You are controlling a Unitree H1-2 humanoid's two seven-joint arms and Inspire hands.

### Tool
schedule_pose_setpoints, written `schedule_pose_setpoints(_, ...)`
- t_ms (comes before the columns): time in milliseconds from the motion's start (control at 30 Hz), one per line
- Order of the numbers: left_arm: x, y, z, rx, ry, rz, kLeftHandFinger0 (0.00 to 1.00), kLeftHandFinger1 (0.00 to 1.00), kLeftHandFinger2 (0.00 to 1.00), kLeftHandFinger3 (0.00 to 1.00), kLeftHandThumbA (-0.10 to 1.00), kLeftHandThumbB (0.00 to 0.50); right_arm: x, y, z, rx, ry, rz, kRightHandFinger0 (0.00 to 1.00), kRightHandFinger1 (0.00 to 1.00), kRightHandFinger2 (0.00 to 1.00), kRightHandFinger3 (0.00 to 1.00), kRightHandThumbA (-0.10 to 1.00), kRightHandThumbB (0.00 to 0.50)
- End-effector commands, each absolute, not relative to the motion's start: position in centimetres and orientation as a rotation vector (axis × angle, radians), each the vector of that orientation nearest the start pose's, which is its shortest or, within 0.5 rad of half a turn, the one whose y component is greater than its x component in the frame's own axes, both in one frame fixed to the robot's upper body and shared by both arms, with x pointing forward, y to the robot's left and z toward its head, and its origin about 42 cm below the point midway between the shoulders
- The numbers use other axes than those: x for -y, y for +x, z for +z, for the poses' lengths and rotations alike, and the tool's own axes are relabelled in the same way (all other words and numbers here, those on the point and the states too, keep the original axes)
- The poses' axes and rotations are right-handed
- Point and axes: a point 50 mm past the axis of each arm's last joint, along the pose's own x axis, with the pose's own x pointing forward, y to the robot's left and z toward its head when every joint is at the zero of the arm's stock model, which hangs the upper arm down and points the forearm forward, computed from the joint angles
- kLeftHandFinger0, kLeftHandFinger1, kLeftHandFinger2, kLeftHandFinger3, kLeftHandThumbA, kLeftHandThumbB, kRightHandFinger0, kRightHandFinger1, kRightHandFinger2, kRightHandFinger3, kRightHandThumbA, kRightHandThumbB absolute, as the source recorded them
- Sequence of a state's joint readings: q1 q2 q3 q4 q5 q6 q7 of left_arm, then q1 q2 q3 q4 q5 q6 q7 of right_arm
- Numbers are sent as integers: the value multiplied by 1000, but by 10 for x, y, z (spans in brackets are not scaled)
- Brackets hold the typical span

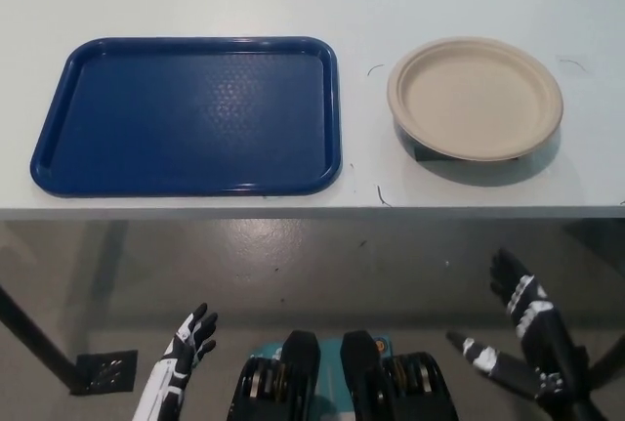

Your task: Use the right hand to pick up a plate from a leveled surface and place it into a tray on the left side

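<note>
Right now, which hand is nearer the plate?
Right. The right hand hangs below the table edge, almost straight under the plate. The left hand is low at far left, under the tray.

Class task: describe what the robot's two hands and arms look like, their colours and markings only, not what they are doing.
The left hand has dark fingers over a white back, and its forearm below is white with dark patches. The right hand is black with small white markings across the back, on a black arm. No loose cables show on either. Finer detail is too small to tell.
</note>
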State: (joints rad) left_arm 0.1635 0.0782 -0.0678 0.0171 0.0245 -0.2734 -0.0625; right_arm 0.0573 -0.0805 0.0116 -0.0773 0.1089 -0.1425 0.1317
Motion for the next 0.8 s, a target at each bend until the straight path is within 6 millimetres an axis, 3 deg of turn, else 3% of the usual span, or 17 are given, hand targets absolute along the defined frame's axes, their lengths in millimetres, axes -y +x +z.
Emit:
schedule_pose_setpoints(0,-222,222,80,168,92,-126,1000,1000,1000,1000,1000,0,234,269,143,225,136,129,1000,1000,1000,1000,832,98)
schedule_pose_setpoints(133,-223,223,80,168,97,-125,1000,1000,1000,1000,1000,0,240,272,161,165,232,151,1000,1000,1000,1000,931,81)
schedule_pose_setpoints(167,-224,223,79,161,94,-126,1000,1000,1000,1000,1000,0,241,275,164,136,317,173,1000,1000,1000,1000,1000,68)
schedule_pose_setpoints(233,-224,223,77,158,95,-126,1000,1000,1000,1000,1000,0,241,279,168,84,490,181,1000,1000,1000,1000,1000,70)
schedule_pose_setpoints(367,-224,216,73,147,99,-116,1000,1000,1000,1000,1000,0,238,293,174,-69,987,243,1000,1000,1000,1000,1000,173)
schedule_pose_setpoints(433,-225,215,72,141,108,-112,1000,1000,1000,1000,1000,3,236,301,175,-92,1092,281,1000,1000,1000,1000,1000,193)
schedule_pose_setpoints(767,-226,214,70,138,109,-115,1000,1000,1000,1000,1000,6,230,337,168,-147,1217,276,1000,1000,1000,1000,1000,218)
